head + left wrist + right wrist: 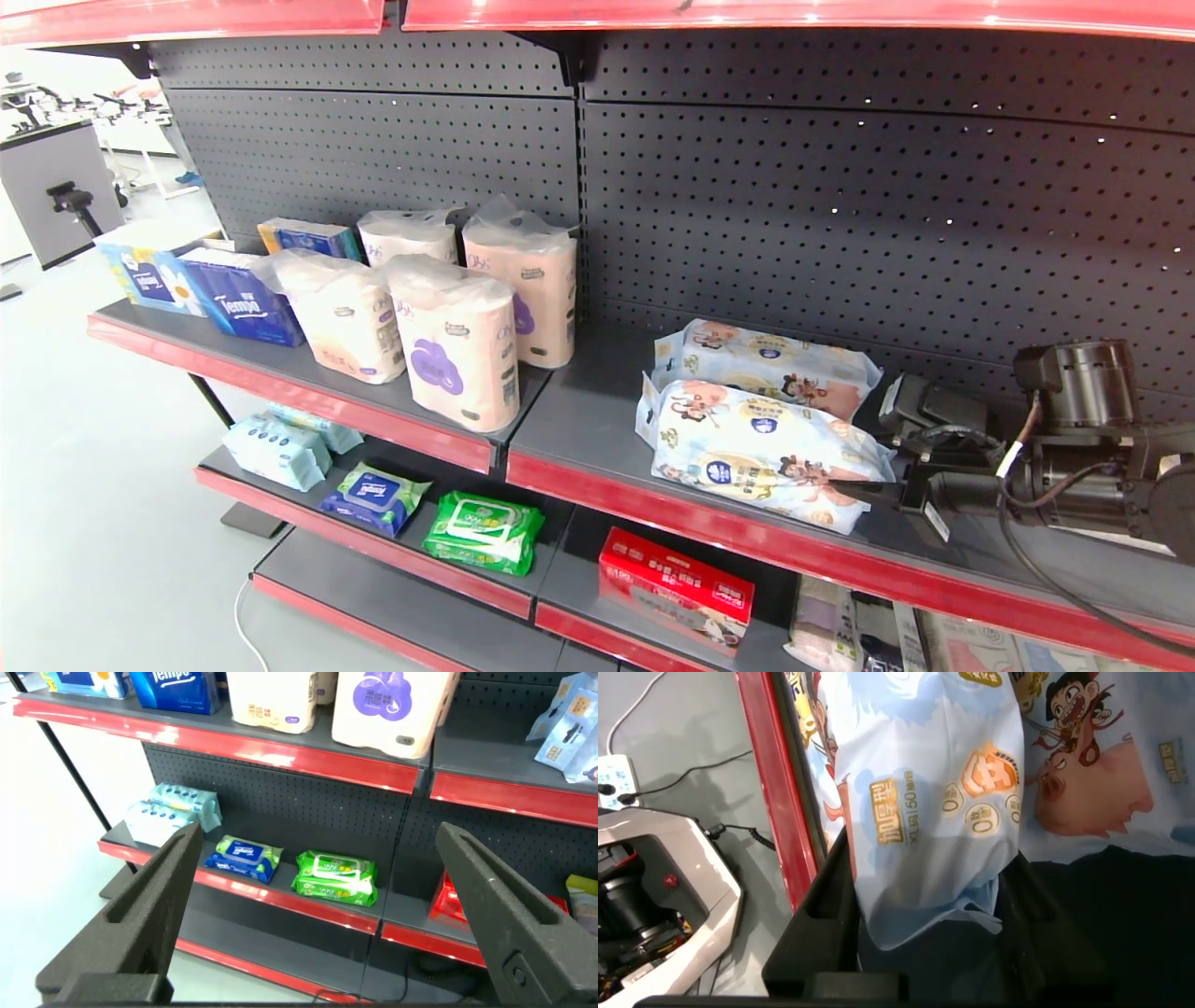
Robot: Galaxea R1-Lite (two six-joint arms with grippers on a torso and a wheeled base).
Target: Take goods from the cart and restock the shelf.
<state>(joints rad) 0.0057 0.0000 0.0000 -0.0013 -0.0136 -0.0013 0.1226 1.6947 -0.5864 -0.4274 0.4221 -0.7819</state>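
Diaper pack point(766, 453): lies at the front edge of the middle shelf point(597, 420), just in front of a second pack point(766, 364), one end clamped in the jaws of the right gripper point(924, 863). Left gripper point(318, 835): jaws wide apart, empty. Risk: if released this near the lip, the soft pack may slide off.

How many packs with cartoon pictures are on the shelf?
2. The rear pack lies toward the back of the shelf's right section. The front pack lies before it at the shelf edge, its end between the right gripper's fingers. None seems hidden.
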